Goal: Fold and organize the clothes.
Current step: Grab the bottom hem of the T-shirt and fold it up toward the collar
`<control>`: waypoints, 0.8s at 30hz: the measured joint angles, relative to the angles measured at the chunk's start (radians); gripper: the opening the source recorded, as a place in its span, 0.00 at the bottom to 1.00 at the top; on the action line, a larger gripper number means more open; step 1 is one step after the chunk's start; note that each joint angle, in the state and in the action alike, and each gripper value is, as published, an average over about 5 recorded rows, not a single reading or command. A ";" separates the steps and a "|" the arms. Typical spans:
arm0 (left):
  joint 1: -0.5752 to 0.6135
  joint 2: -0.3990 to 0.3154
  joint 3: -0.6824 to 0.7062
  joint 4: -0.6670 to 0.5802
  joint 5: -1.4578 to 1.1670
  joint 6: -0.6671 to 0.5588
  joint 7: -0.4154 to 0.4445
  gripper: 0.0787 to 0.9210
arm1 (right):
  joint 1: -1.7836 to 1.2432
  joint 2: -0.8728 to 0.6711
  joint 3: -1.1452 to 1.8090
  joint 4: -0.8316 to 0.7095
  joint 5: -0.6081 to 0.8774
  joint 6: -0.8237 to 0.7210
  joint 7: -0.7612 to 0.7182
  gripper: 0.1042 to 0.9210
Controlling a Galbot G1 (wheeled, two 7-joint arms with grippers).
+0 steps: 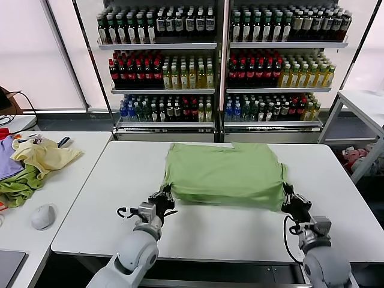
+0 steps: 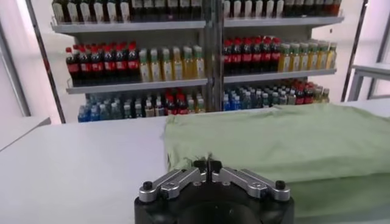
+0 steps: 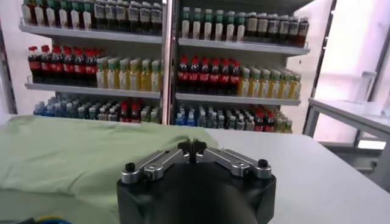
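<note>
Flanking shirt (image 1: 225,174): bottle shelves (image 1: 222,60) behind

A: Where is the head camera sitting?
B: High, looking forward and down over the table (image 1: 90,198) toward the shelves (image 1: 222,45).
A: And the wrist cameras?
B: Both are looking low across the table at those shelves (image 2: 207,24), sharing the shirt (image 3: 67,152).

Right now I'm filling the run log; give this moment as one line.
shirt: near edge held up off table | left gripper: shut at near-left corner | right gripper: shut at near-right corner
</note>
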State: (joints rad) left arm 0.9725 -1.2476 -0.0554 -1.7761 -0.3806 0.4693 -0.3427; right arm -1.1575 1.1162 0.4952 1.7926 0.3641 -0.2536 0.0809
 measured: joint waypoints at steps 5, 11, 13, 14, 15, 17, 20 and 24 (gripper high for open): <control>-0.061 -0.013 0.029 0.088 0.023 -0.001 -0.004 0.01 | 0.079 0.003 -0.046 -0.077 -0.020 -0.009 -0.008 0.02; -0.095 -0.018 0.041 0.147 0.042 0.003 -0.015 0.02 | 0.120 0.011 -0.077 -0.119 -0.052 -0.021 -0.026 0.10; -0.100 -0.017 0.042 0.155 0.046 0.004 -0.019 0.06 | 0.120 0.011 -0.079 -0.121 -0.062 -0.020 -0.033 0.17; -0.101 -0.017 0.042 0.157 0.048 0.005 -0.021 0.08 | 0.117 0.010 -0.078 -0.122 -0.067 -0.018 -0.036 0.21; -0.101 -0.016 0.041 0.158 0.050 0.004 -0.024 0.12 | 0.112 0.009 -0.076 -0.121 -0.072 -0.015 -0.038 0.24; -0.099 -0.013 0.038 0.155 0.052 0.003 -0.028 0.18 | 0.097 0.007 -0.067 -0.114 -0.082 -0.008 -0.043 0.32; -0.086 -0.008 0.031 0.136 0.056 -0.002 -0.031 0.28 | 0.062 0.005 -0.045 -0.095 -0.096 0.004 -0.047 0.44; -0.054 -0.003 0.027 0.091 0.066 -0.008 -0.030 0.42 | 0.008 0.009 -0.006 -0.068 -0.104 0.008 -0.044 0.58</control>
State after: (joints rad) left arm 0.9186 -1.2501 -0.0284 -1.6850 -0.3150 0.4618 -0.3731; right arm -1.1492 1.1255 0.4888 1.7247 0.2599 -0.2452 0.0365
